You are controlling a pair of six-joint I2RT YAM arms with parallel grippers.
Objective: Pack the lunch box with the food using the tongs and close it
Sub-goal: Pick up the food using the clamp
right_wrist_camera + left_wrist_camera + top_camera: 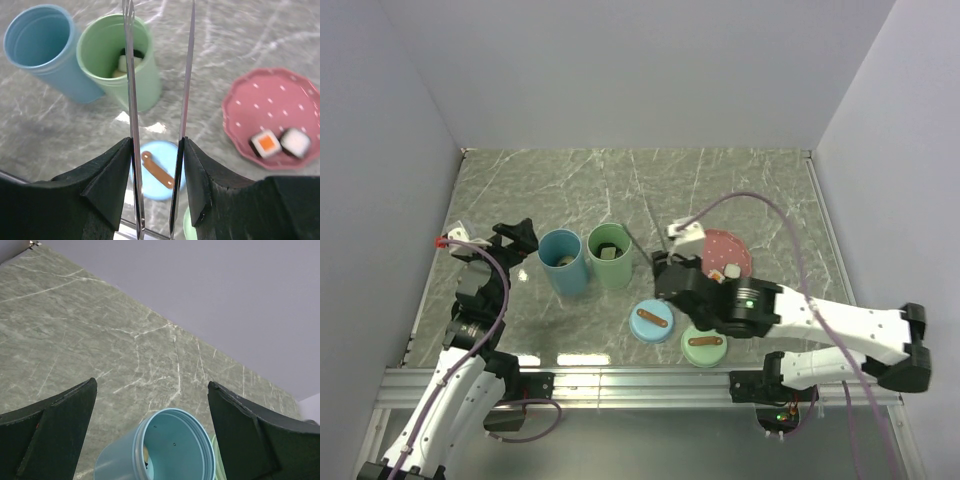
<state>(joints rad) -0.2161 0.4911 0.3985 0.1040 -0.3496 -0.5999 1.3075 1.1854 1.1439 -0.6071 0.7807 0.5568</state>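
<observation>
Right gripper (pixel 157 145) clamped on the tongs (pixel 131 75), tips apart; two sushi pieces (pixel 267 143) sit ahead to its right on the plate (pixel 260 100), clear of the tongs.

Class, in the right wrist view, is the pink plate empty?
No, an orange-topped piece and a white-and-dark piece lie on the pink plate.

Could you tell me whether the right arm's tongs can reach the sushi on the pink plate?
Probably yes: the right pincer grips the tongs, and the orange-topped piece and white piece lie uncovered on the plate, nothing between.
</observation>
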